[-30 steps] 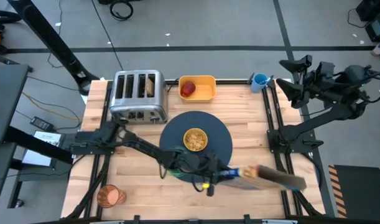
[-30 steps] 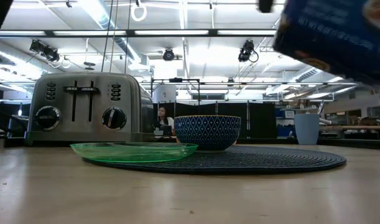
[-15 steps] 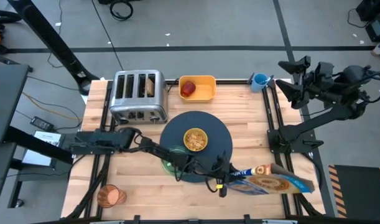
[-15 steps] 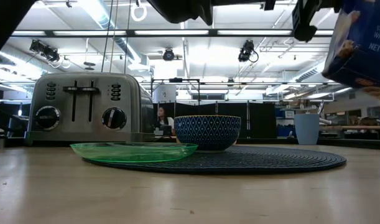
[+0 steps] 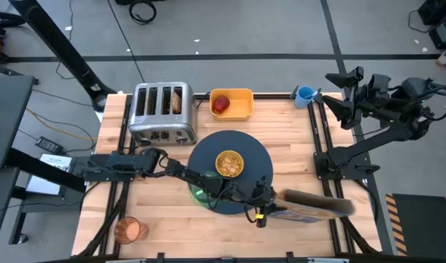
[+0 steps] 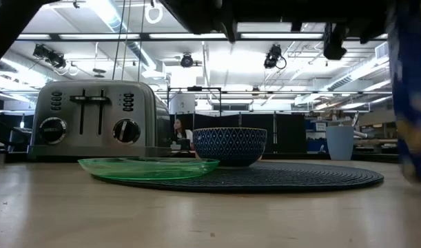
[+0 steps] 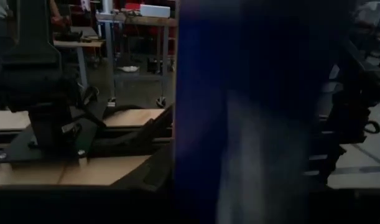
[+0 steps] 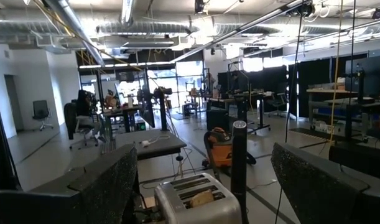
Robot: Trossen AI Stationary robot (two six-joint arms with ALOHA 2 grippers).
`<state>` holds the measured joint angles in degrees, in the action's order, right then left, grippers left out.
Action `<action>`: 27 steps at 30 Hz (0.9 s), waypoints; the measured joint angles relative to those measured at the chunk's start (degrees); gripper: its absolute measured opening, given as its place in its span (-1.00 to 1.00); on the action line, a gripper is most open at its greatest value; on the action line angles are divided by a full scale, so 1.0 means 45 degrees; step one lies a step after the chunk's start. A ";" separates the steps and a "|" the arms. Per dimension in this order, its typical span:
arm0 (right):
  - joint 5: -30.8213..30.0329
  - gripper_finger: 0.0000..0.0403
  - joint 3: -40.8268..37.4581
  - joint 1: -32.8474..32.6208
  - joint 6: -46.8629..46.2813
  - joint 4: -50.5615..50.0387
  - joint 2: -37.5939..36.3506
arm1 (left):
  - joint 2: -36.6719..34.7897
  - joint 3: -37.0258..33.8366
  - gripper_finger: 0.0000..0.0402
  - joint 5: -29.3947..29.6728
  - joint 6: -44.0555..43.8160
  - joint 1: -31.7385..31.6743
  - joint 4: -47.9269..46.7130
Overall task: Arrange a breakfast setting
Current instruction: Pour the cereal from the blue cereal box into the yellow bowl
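Blue cereal box (image 5: 310, 205) at left gripper (image 5: 265, 204), grip undeterminable; right gripper (image 5: 338, 91) spread wide, empty.

toaster (image 5: 162, 112) blocks far-left table; bare wood (image 5: 160, 219) near front-left open; mat (image 5: 260, 162) fills centre.

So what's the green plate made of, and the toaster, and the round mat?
The green plate looks like see-through plastic or glass: the mat's edge shows through it. The toaster looks like brushed metal, shiny and grey, with dark knobs. The round mat seems woven, maybe cord or fibre, because its dark surface shows ridged rings.
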<state>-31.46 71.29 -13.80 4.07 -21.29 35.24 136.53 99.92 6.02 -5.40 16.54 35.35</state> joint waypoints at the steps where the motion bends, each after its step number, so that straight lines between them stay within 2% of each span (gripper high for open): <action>1: -0.0005 0.86 0.0000 0.0000 0.0007 -0.0081 0.0000 | 0.0072 0.0000 -0.24 -0.0198 -0.0045 -0.0051 0.0138; 6: -0.0060 0.86 -0.0005 0.0000 0.0002 -0.0592 0.0000 | 0.0086 0.0000 -0.08 -0.0798 0.0111 -0.0153 -0.0162; 9: -0.0068 0.86 -0.0005 0.0000 0.0039 -0.0628 0.0000 | 0.0086 -0.0005 -0.06 -0.1038 0.0566 -0.0138 0.0133; 12: -0.0089 0.86 -0.0005 0.0000 0.0109 -0.0633 0.0000 | 0.0072 0.0000 -0.16 -0.1693 0.0617 -0.0138 0.0172; 17: -0.0141 0.86 -0.0005 0.0000 0.0123 -0.0634 0.0000 | 0.0072 0.0000 -0.44 -0.2549 0.0921 -0.0133 0.0573; 23: -0.0144 0.86 -0.0005 0.0000 0.0055 -0.0642 0.0000 | 0.0082 -0.0005 -0.68 -0.2623 0.1077 -0.0144 0.1308; 27: -0.0146 0.86 -0.0005 0.0055 0.0106 -0.0642 0.0007 | 0.0080 -0.0005 -0.75 -0.2527 0.1416 -0.0257 0.1443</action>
<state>-32.12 71.26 -13.56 4.55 -24.18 35.28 136.89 99.90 -5.36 0.97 15.39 41.84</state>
